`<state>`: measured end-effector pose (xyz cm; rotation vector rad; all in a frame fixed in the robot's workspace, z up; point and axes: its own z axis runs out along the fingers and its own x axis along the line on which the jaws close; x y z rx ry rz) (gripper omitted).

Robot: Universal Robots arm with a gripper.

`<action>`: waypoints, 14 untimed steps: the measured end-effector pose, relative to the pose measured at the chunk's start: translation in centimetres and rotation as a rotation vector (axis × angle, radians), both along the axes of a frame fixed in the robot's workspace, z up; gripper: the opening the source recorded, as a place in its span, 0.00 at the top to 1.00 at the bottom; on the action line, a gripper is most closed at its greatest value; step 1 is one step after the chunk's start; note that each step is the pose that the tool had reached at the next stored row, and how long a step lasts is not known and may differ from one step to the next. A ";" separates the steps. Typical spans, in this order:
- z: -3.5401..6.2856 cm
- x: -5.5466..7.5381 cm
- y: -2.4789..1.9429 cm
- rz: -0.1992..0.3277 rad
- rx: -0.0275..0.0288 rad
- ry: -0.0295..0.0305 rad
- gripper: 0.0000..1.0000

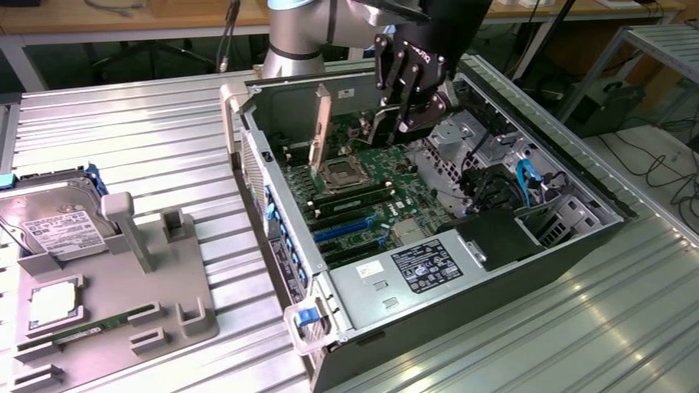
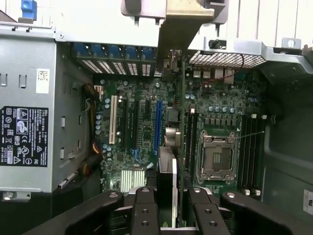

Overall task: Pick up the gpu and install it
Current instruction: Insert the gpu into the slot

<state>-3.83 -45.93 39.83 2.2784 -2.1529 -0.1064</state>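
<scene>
Gpu, thin flat black card [image 2: 171, 182], pinched edge-on by the black hand [image 2: 173, 218] in wrist view, long axis toward the grey metal case [image 2: 274, 49] rear; exterior view has the hand above the green motherboard [image 1: 399, 176].

Probably a robotics lab: ribbed metal bench [image 1: 131, 139], opened computer case [image 1: 492, 303] (cabled desks [image 1: 164, 20] behind).

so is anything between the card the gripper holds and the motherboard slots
Nothing visible. The thin flat green-edged gpu card sits clamped in the black gripper above the green motherboard; its long blue slot lies bare.
</scene>
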 end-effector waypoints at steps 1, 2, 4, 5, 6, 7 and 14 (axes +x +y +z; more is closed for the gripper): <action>-0.19 0.0 0.00 0.000 0.0000 0.0000 0.72; -0.38 0.0 0.00 0.000 -0.0001 0.0000 0.72; -0.73 0.0 0.00 0.000 -0.0001 0.0001 0.72; -0.92 0.0 0.00 0.000 -0.0001 0.0000 0.72; -1.09 0.0 0.00 0.000 -0.0001 0.0000 0.72; -1.29 0.0 0.00 0.000 -0.0001 0.0000 0.72; -1.71 0.0 0.00 0.000 -0.0002 0.0000 0.72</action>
